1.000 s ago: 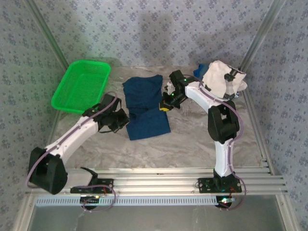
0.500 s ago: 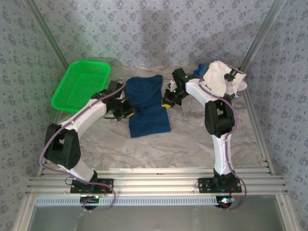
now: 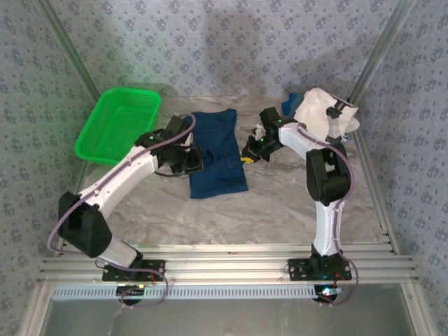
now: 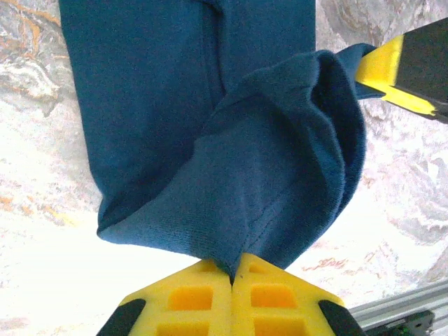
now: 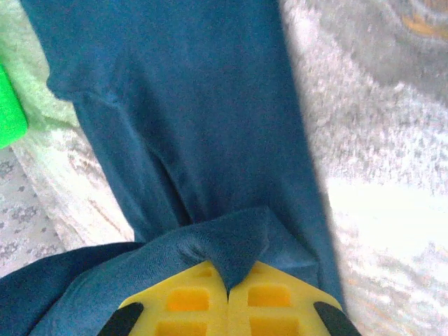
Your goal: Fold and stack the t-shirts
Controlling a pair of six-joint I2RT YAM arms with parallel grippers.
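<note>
Top view gave the layout: the blue t-shirt (image 3: 218,150) lay mid-desk (image 3: 280,203), lengthwise far-to-near, w/ the left gripper (image 3: 192,162) at its left edge & the right gripper (image 3: 249,153) at its right edge. Jaw state couldn't be read from up there.

The wrist views settled it. The left gripper (image 4: 234,274) was clamped on a raised fold of the blue t-shirt (image 4: 161,105), cloth pinched between. The right gripper (image 5: 227,283) likewise squeezed a bunched bit of the blue t-shirt (image 5: 189,105). The left wrist view also caught one of the right gripper's yellow fingers (image 4: 388,70) at the far side of that fold.

Room: the green basket (image 3: 115,126) sat far-left, apart from the shirt; a green sliver of it (image 5: 8,112) was in the right wrist view. The white t-shirt (image 3: 318,112) was heaped far-right, w/ a second blue t-shirt (image 3: 288,103) poking out beside it. The near half of the desk was bare marble up to the alu rails (image 3: 231,262).

Cloth: dark blue knit, a narrow strip, w/ a seam line running down its length.
</note>
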